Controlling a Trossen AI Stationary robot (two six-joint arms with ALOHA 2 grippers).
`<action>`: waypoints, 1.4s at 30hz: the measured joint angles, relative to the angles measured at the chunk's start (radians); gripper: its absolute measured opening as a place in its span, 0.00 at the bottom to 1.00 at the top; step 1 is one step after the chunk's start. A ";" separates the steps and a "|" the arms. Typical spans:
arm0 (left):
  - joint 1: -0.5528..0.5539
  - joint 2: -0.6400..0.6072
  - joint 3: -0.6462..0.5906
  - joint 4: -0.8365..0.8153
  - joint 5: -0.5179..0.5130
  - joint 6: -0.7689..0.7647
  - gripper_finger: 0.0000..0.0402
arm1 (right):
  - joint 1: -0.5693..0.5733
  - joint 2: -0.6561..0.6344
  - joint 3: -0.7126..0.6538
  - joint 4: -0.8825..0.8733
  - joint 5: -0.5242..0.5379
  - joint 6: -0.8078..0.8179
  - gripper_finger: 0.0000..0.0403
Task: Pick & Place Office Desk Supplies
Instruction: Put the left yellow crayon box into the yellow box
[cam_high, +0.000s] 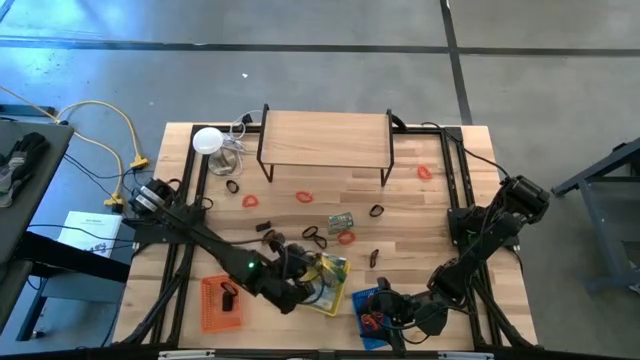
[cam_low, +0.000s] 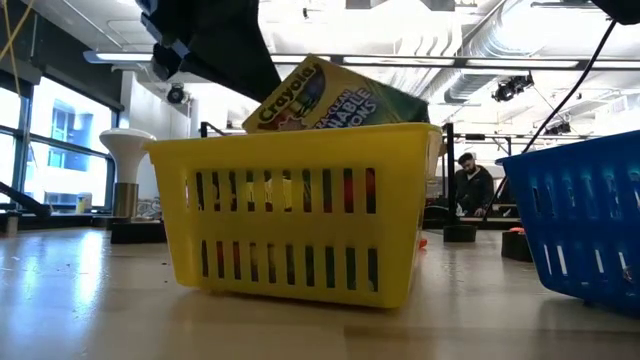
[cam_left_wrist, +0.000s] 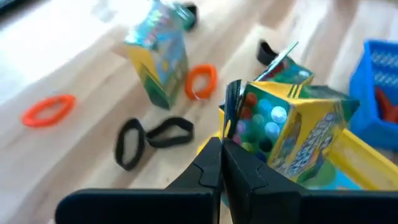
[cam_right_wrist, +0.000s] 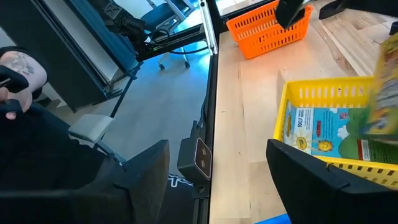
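My left gripper (cam_left_wrist: 222, 152) is shut at the top end of a green-and-yellow Crayola crayon box (cam_left_wrist: 292, 134), above the yellow basket (cam_high: 330, 285) near the table's near edge. In the low view the box (cam_low: 340, 95) stands tilted in that basket (cam_low: 300, 220). A second crayon box (cam_left_wrist: 158, 56) stands on the table, with red rubber-band loops (cam_left_wrist: 46, 110) and black loops (cam_left_wrist: 152, 137) lying flat around it. My right gripper (cam_right_wrist: 230, 186) is open over the blue basket (cam_high: 372, 312), touching nothing. My left gripper pinches the crayon box by its opened top flap (cam_left_wrist: 234, 102) between its two shut fingers. The fingers come slanting down from the table's left. The box is tilted, its top corner (cam_low: 300, 75) at the gripper and its lower end down inside the yellow basket.
An orange basket (cam_high: 220, 303) with a black piece in it sits left of the yellow one. A wooden riser shelf (cam_high: 325, 140) stands at the far side, a white disc with wiring (cam_high: 208, 140) beside it. More red and black loops lie mid-table (cam_high: 345, 237). A person shows beyond (cam_low: 470, 185).
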 joint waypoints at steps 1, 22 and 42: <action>-0.006 0.000 -0.011 0.014 -0.032 -0.007 0.00 | 0.000 0.000 0.000 0.000 0.000 0.000 0.63; -0.061 0.035 -0.205 0.520 -0.071 0.185 0.00 | 0.000 0.000 0.000 -0.001 0.000 -0.004 0.63; -0.060 0.128 -0.205 0.620 -0.066 0.346 0.00 | 0.000 0.000 0.000 -0.005 0.000 -0.004 0.63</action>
